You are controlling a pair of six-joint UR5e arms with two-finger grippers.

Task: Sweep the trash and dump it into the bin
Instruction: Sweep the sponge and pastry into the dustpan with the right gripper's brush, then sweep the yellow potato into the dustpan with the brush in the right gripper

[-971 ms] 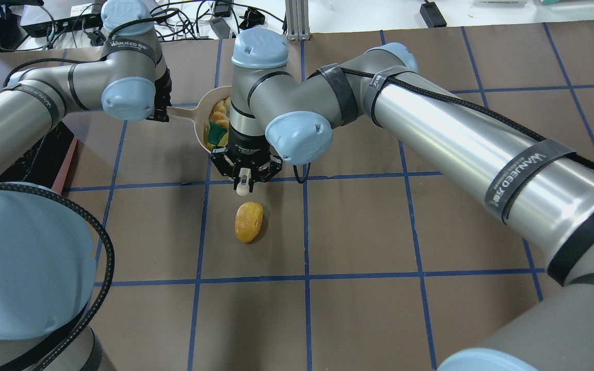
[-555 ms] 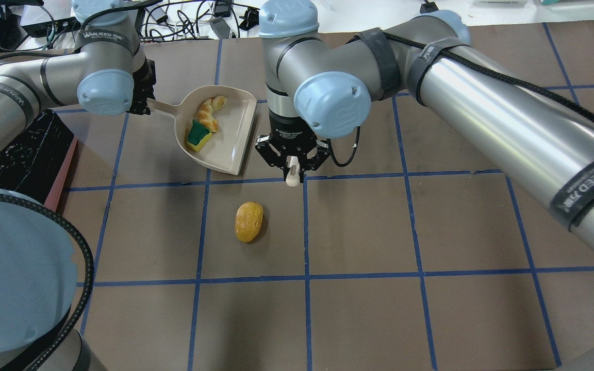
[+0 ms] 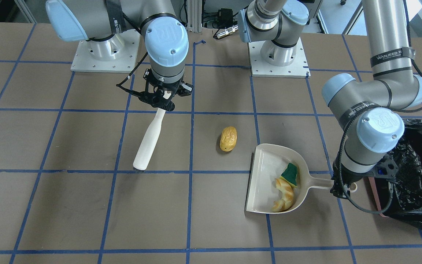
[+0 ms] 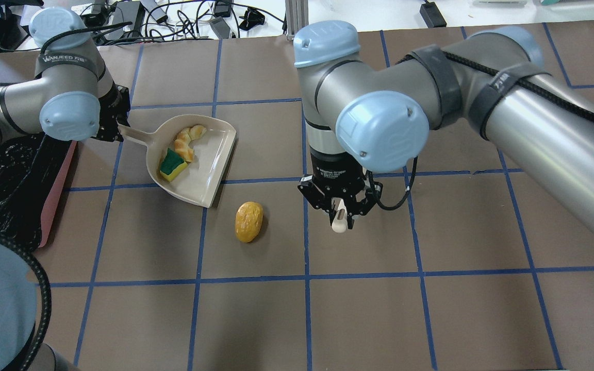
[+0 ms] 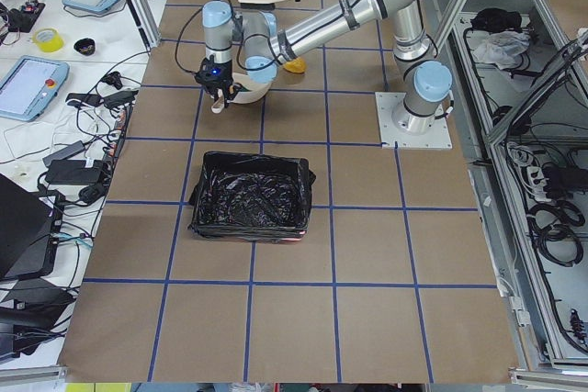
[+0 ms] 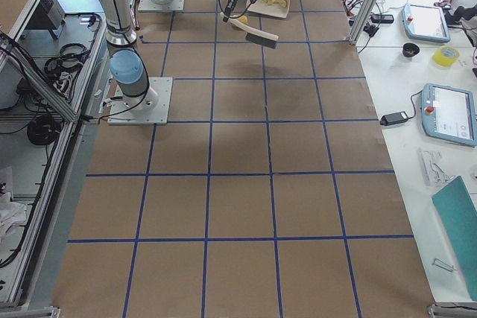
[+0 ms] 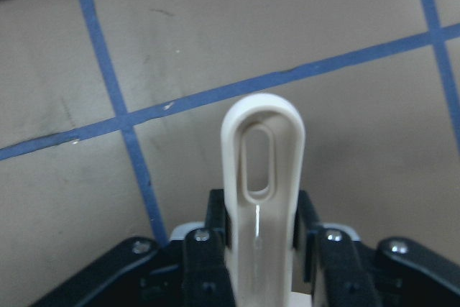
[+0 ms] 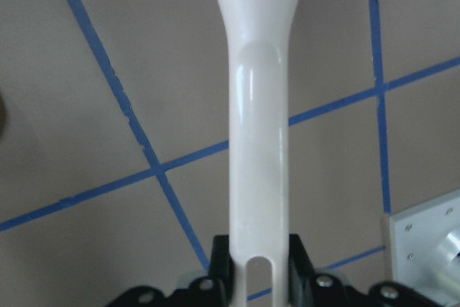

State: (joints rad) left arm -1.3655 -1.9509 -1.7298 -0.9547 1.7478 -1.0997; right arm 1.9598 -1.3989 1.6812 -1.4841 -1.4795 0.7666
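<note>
The golden-brown bread roll (image 4: pixel 248 221) (image 3: pixel 228 139) lies on the brown table, outside the dustpan. The beige dustpan (image 4: pixel 201 175) (image 3: pixel 264 172) holds the tan croissant piece (image 4: pixel 187 141) (image 3: pixel 284 196) and the green-and-yellow sponge wedge (image 4: pixel 171 164) (image 3: pixel 291 174). My left gripper (image 4: pixel 115 123) (image 3: pixel 343 187) is shut on the dustpan's handle (image 7: pixel 262 177). My right gripper (image 4: pixel 339 208) (image 3: pixel 163 97) is shut on the beige hand brush (image 3: pixel 148 141) (image 8: pixel 259 141), to the roll's right and apart from it. The pink bin with the black bag (image 4: pixel 59 193) (image 3: pixel 416 165) stands just left of the dustpan.
Blue tape lines grid the table. The two arm bases (image 3: pixel 278 55) stand at the robot's side of the table. Cables and electronics (image 4: pixel 173 20) lie beyond the table's far edge. My right arm's forearm (image 4: pixel 534 113) spans the right half of the table.
My right gripper moved right and toward the robot with the brush, away from the dustpan. My left gripper carried the dustpan left, toward the bin. The bread roll has not moved.
</note>
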